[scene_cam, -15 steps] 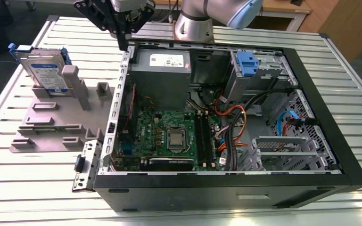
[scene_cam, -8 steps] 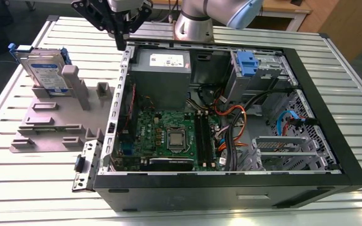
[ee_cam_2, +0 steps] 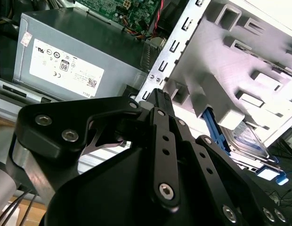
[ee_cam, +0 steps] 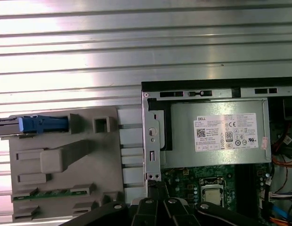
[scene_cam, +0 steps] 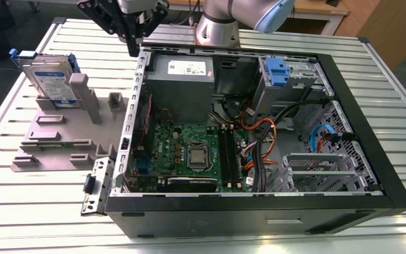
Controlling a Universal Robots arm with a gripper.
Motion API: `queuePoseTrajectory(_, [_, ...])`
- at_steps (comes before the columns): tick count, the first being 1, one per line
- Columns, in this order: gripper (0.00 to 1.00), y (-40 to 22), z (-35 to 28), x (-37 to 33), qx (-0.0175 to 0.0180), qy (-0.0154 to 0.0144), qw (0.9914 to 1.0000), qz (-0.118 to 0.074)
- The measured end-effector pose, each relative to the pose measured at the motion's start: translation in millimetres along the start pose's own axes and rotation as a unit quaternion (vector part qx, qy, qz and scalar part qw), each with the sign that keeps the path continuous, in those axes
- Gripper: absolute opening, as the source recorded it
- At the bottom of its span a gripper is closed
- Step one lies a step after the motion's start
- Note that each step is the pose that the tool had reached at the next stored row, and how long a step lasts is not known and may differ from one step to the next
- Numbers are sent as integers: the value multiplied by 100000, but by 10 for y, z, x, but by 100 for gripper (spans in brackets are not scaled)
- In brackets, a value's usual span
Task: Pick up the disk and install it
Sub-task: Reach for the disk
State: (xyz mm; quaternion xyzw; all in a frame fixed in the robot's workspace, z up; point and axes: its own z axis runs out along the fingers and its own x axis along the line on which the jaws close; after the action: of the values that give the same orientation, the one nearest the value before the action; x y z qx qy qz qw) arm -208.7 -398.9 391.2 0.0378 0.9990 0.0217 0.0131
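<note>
Spreading under everything, one ribbed silver metal table point(scene_cam: 48, 227) is carrying one open black tower computer case point(scene_cam: 372, 159), which is lying on its side with its inside facing up. Inside the case, one grey metal power supply box point(scene_cam: 180, 79) is sitting above one green motherboard point(scene_cam: 188, 143), as the exterior view has it. On the exterior view's left, just beside the case, one grey plastic slotted stand point(scene_cam: 55, 132) is resting on the table. The one disk point(scene_cam: 51, 79), a flat silver hard drive with a white-and-blue label and blue plastic rails, is standing on edge in a slot at the stand's far end, leaning slightly. The single pale arm point(scene_cam: 217, 21) is reaching in from the far side of the table, and its black gripper point(scene_cam: 131, 50) is pointing straight down, hanging over the case's far corner nearest the stand and well apart from the disk. Its fingers point(ee_cam_2: 158, 101) are lying drawn together, gripping nothing.
</note>
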Motion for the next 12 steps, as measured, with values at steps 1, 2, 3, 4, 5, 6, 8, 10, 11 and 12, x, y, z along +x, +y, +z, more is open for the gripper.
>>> queuePoseTrajectory(1, [11, 0, 0, 4, 0, 1, 100000, 4])
queuePoseTrajectory(2, [11, 0, 0, 7, -2, 0, 100000, 6])
queuePoseTrajectory(3, [11, -1, 0, 10, -2, -1, 100000, 2])
queuePoseTrajectory(4, [11, -1, 0, 14, -2, 0, 100000, 3])
queuePoseTrajectory(5, [11, -1, 0, 17, -3, -2, 100000, 5])
queuePoseTrajectory(6, [11, -1, 0, 20, -1, 1, 100000, 4])
queuePoseTrajectory(8, [11, -2, 0, 24, -2, 2, 100000, 1])
queuePoseTrajectory(10, [11, -2, 0, 25, -1, 2, 100000, 4])
queuePoseTrajectory(11, [11, -2, 0, 26, -2, 0, 100000, 4])
queuePoseTrajectory(12, [11, -2, -1, 28, 0, 0, 100000, 7])
